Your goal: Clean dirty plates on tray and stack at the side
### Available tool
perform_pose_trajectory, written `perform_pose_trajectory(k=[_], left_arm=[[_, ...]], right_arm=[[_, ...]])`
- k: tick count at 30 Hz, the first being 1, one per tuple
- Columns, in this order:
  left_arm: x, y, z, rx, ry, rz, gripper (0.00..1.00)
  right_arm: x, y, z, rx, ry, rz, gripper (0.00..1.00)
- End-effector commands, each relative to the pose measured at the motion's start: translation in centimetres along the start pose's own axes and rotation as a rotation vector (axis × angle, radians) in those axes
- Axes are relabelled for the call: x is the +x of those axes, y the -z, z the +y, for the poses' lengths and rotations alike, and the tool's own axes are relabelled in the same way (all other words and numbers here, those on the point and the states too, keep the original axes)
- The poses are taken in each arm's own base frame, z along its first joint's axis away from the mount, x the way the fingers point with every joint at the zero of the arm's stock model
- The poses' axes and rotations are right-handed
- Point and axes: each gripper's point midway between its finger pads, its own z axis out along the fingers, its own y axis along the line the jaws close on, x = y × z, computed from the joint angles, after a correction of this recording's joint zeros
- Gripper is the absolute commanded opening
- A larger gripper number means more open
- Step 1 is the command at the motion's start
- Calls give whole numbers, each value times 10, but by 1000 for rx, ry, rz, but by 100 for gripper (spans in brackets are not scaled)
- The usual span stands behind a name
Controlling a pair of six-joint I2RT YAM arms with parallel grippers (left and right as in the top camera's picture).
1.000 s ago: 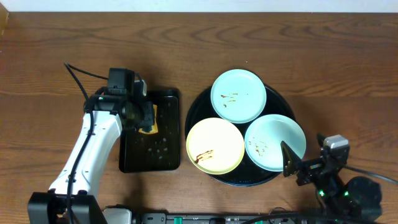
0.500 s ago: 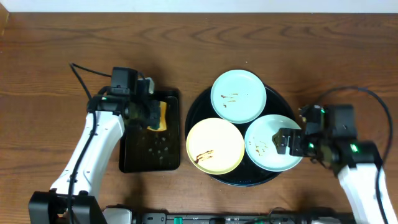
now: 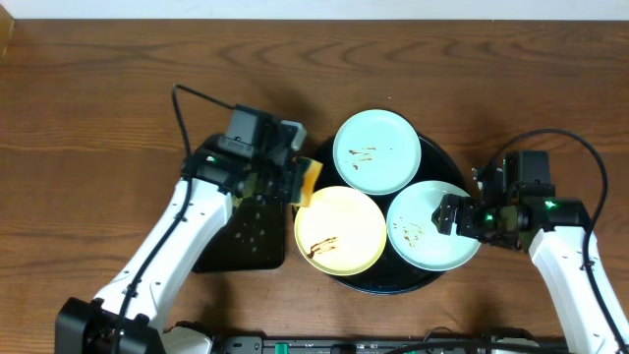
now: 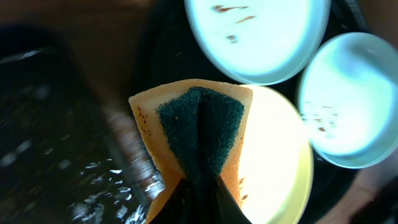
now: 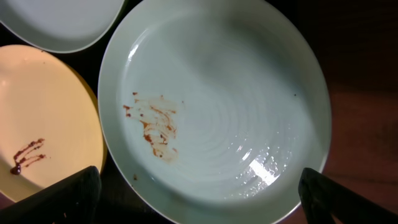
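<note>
Wiping looked like the step in hand, though not yet begun: all three plates lay on the round black tray (image 3: 439, 163) with brown smears showing. The left gripper (image 3: 295, 182) was clamped on a folded sponge (image 4: 193, 134), yellow with a dark green scouring face. It held the sponge at the tray's left rim, by the far left edge of the yellow plate (image 3: 340, 230); whether the sponge touched the plate could not be told. The next move probably called for pressing the yellow face down and sweeping it across the smear. The left arm reached in over the rectangular tray (image 3: 246, 231), its wrist turned toward the plates. The right gripper (image 3: 454, 216) hung above the lower mint plate (image 5: 217, 106) with its jaws wide apart, holding nothing. The upper mint plate (image 3: 376, 151) lay unattended.
</note>
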Motion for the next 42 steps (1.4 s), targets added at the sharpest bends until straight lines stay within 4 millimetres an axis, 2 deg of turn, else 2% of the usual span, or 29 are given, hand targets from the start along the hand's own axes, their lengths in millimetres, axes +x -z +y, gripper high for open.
perform_pose_trajectory(k=[1,6,14,16,19,21,24,26,28,30,34,36,38,40,42], left_arm=[[-13,7,-21,44,-42,-40,7],[-13,7,-24,51,-45,-41,7],[-15,8,-49,174,-71,-44,7],[-13,7,-53,180,-82,-38,7],[-11,5,-62,195,-104,-33,8],[-10,4,-67,202,-119,-32,7],[-9,3,-73,211,-136,-33,8],[-9,2,-75,213,-140,-32,7],[-9,2,-75,213,-140,-32,7],[-9,2,-75,213,-139,-31,8],[-9,2,-75,213,-128,-30,7],[-9,2,-75,213,-128,-30,7],[-9,2,-75,213,-128,-30,7],[-9,2,-75,213,-128,-29,7],[-8,2,-75,213,-127,-27,8]], right_arm=[[-9,8,3,-25,-28,-33,99],[-13,8,5,-37,-22,-50,99],[-15,9,0,-25,-94,-57,99],[-17,9,-6,3,-103,-67,88],[-18,10,-13,21,-113,-73,94],[-19,10,-14,22,-121,-75,91],[-20,11,-17,28,-125,-79,99],[-20,12,-20,31,-116,-82,99],[-20,13,-25,44,-131,-83,86],[-20,14,-30,48,-144,-82,87],[-16,16,-45,77,-207,-69,84],[-14,15,-52,88,-235,-57,88],[-12,12,-57,91,-249,-45,82],[-14,5,-56,74,-248,-42,81],[-17,-4,-49,14,-223,-46,89]])
